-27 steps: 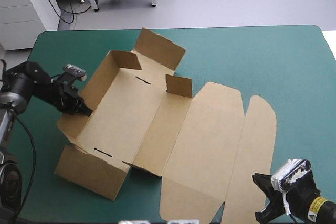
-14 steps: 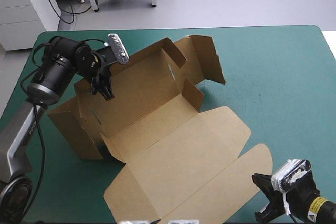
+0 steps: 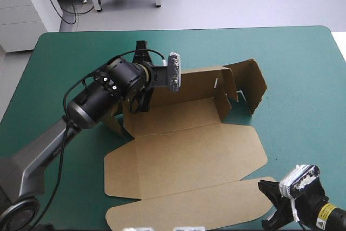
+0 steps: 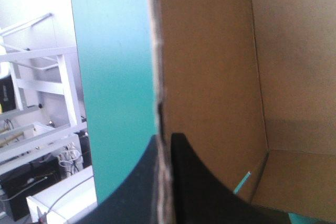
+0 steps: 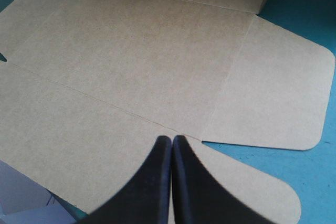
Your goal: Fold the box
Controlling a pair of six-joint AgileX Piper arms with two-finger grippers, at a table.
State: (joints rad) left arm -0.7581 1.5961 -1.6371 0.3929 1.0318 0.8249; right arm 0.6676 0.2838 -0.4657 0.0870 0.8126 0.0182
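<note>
From above, the brown box (image 3: 178,114) lies mid-table, half raised: its rear wall (image 3: 200,82) stands upright, the end wall (image 3: 254,82) nearest the table's right edge is up with its flap turned outward, and the lid (image 3: 189,158) lies flat, reaching toward the near edge. The left gripper (image 3: 136,103) is at the box's left end, clamped on the wall there. The right gripper (image 3: 270,204) sits low at the near right corner, beside the lid's outer flap. A yellow label (image 3: 324,213) on that arm bears print too small to read. The teal-green cover (image 3: 292,68) lies bare from the box to the right edge and in a strip along the far edge.

Left wrist camera: the left gripper (image 4: 165,141) has its black fingers pressed all but together on a raw board edge, one either side. Inside the box (image 4: 210,66), plain brown panels meet at a corner, and the cover (image 4: 113,77) runs alongside outside the wall.

Right wrist camera: the right gripper (image 5: 171,139) shows its fingers met in one pointed arch, gripping nothing, tips over a crease of the flat lid (image 5: 131,51). A round-cornered tab (image 5: 273,93) lies beside it, with open cover (image 5: 310,19) beyond.
</note>
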